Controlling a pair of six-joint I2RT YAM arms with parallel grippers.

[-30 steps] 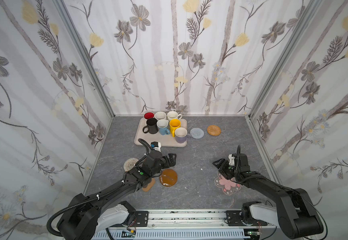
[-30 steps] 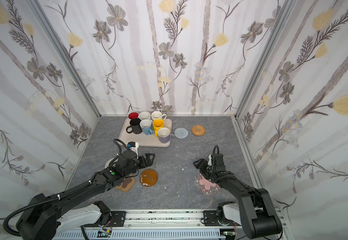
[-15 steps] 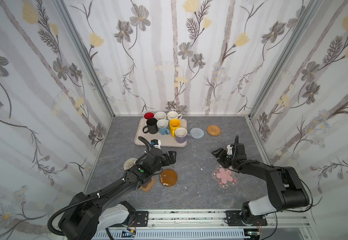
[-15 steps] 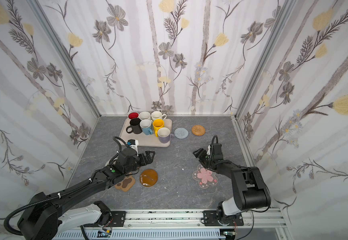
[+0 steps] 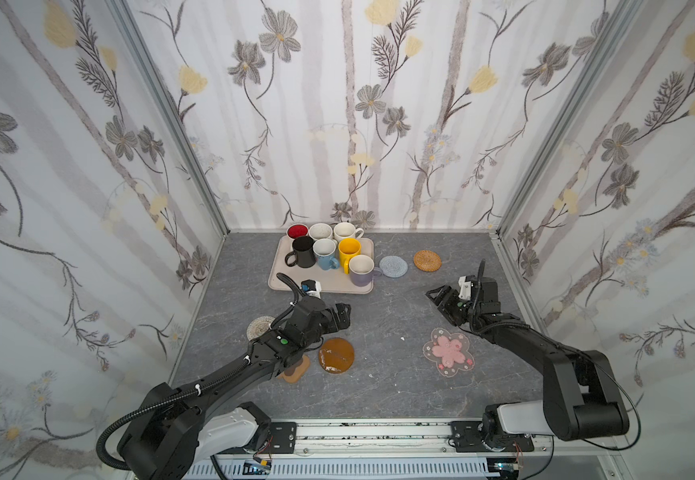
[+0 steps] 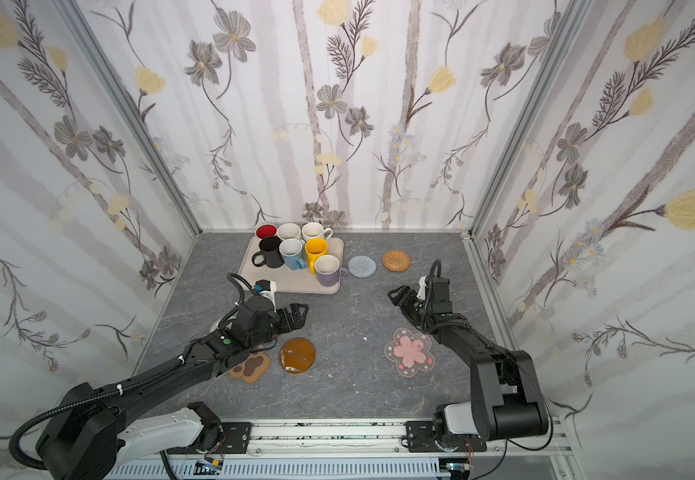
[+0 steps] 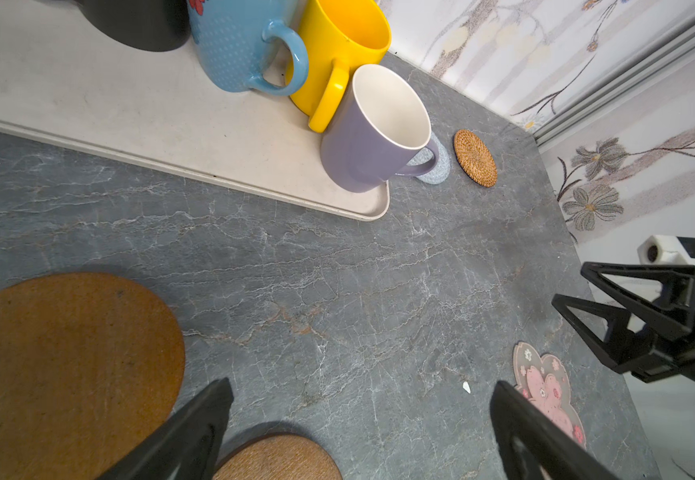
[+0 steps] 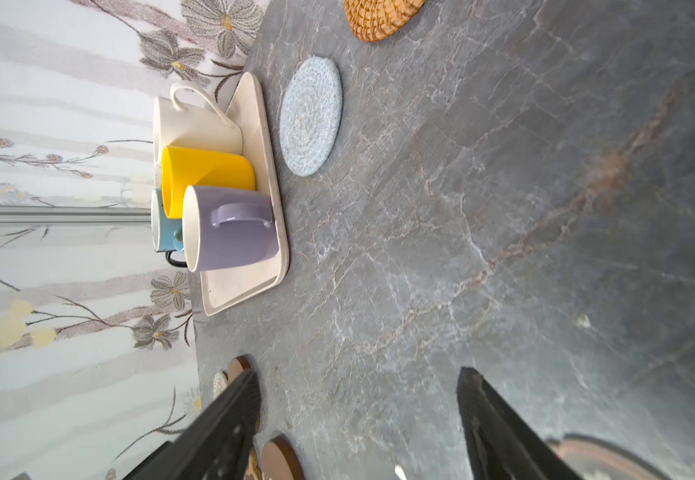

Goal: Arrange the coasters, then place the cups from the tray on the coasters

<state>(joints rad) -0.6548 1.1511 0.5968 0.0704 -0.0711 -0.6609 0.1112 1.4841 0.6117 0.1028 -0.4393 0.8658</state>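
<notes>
Left hand [image 5: 346, 316] is hanging wide open over the table [image 5: 379, 395], gripping nothing, between the tray [image 5: 337, 282] and the amber disc coaster [image 5: 336, 355]. Right hand [image 5: 437, 301] is also gaping and empty. It is hovering just behind the pink-flower coaster [image 5: 448, 352], clear of it. The right wrist view is showing only grey table between its fingers [image 8: 229, 424].

All seven cups are standing upright on the tray, at the back of the table, left of centre:
- Back row: red-lined cup [image 5: 297, 231], speckled white cup [image 5: 321, 231], cream cup [image 5: 346, 230].
- Next row: black cup [image 5: 303, 251], light blue cup [image 5: 325, 253], yellow cup [image 5: 350, 249].
- Front right corner: lavender cup [image 5: 361, 270], with its handle pointing at the pale blue crochet coaster [image 5: 393, 266].

That crochet coaster is lying just beside the tray. The rattan coaster [image 5: 427, 260] is lying to its right, apart. The whitish spiral coaster [image 5: 259, 326] is peeking out beside the left arm [image 5: 229, 374]. The paw-print coaster [image 6: 250, 365] is lying partly under that arm, just beside the amber disc coaster.
</notes>
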